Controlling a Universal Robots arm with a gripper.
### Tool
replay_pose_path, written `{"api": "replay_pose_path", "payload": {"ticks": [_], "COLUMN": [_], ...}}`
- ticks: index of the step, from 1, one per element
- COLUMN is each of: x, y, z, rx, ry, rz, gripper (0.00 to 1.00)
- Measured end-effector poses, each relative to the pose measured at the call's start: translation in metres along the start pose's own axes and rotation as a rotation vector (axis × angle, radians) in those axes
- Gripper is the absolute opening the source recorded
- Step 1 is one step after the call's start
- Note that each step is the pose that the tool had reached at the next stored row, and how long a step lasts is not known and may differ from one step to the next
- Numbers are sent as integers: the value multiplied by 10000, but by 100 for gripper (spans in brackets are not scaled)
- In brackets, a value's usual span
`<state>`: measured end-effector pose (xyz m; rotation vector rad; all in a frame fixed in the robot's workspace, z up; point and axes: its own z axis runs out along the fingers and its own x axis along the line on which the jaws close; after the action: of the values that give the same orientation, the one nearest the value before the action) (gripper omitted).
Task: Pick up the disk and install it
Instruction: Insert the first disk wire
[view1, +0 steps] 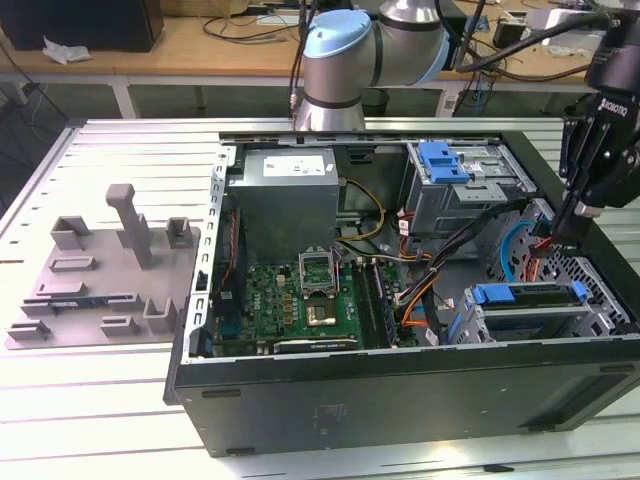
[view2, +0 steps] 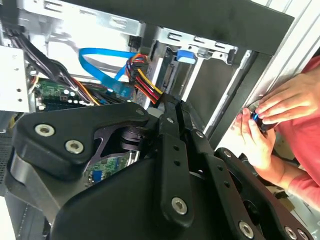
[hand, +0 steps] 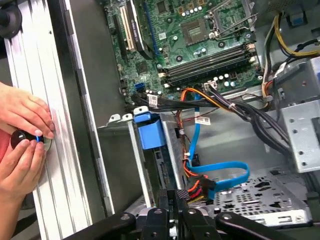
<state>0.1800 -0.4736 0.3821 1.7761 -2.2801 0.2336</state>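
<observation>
The disk (view1: 535, 298) sits in the lower drive bay at the exterior view's right end of the open computer case (view1: 400, 400), its blue bracket (view1: 497, 293) facing the motherboard. In the first wrist view the disk's blue bracket (hand: 149, 131) stands at the bay's mouth. My gripper (view1: 562, 225) hangs just above that bay, among the cables. Its fingers (hand: 172, 200) are pressed together at a plug with red, yellow and black wires (hand: 196, 189). In the second wrist view the same wire bundle (view2: 145, 85) ends at the fingertips (view2: 169, 104).
A grey fixture tray (view1: 100, 270) with upright posts lies on the table at the exterior view's left. An upper metal cage with a blue handle (view1: 445, 160) sits behind. Blue data cable (hand: 225, 175) loops nearby. A person's hands (hand: 22, 145) hold a small black object beside the case.
</observation>
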Motion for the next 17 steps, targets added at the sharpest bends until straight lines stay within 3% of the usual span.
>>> {"api": "replay_pose_path", "payload": {"ticks": [3, 6, 10, 12, 15, 17], "x": [107, 93, 85, 84, 84, 100], "y": [-15, -10, -9, -9, -2, 55], "z": [56, 112, 116, 118, 124, 145], "rx": [-3, 32, 230, 394, 530, 549], "ry": [-86, -100, -84, -67, -55, -55], "rz": [-2, -98, -775, -1329, -1794, -1858], "gripper": [17, 17, 17, 17, 17, 17]}}
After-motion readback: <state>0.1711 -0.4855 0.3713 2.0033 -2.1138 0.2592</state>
